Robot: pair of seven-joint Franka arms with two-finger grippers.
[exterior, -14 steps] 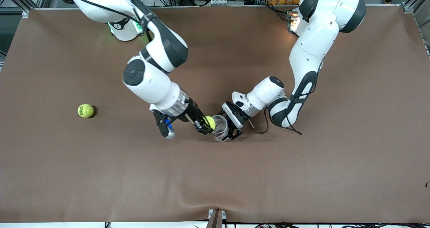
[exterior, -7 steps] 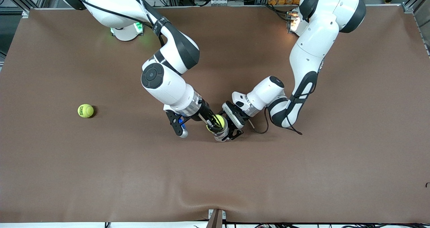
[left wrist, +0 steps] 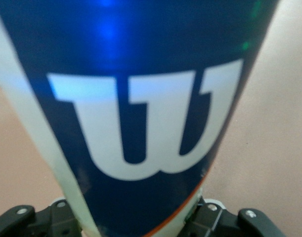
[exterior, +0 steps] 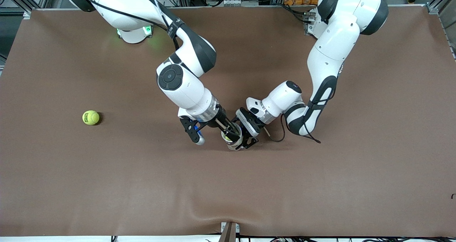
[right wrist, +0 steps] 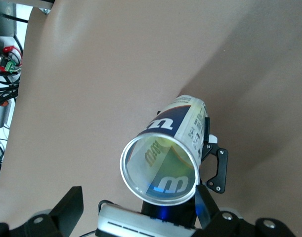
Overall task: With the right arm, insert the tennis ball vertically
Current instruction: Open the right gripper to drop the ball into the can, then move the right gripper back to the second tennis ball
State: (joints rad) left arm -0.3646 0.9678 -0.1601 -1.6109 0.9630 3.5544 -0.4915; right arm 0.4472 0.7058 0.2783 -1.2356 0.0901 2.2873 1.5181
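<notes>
Mid-table, the left gripper is clamping a blue ball can by its side. The left wrist view is showing the label filling the frame, with the gripper's fingers pressing on both flanks.

The right gripper is hovering right over the can's mouth. In the right wrist view its fingers are standing spread wide with nothing between them, so it is holding nothing.

**Ball:** the tennis ball is sitting inside the can, below the rim, with its printed logo facing up. In the front view only a sliver of yellow-green is showing under the right gripper.

**Step:** I'm reading this as the insert being basically done and the release made, so we are heading into the retreat. Next, the right arm is going to need a straight lift along the can's axis, with fingers kept wide so they are not clipping the rim or dragging the can out of the left grip. The left arm is just bracing the can.

**Orientation:** the can's mouth is pointing up toward the right wrist camera. Its long axis is running roughly vertical and looks to be leaning slightly, since 1 side wall is showing. I can't tell whether its base is touching the table.

1 spare ball is lying on the table, well apart, toward the right arm's end.
</notes>
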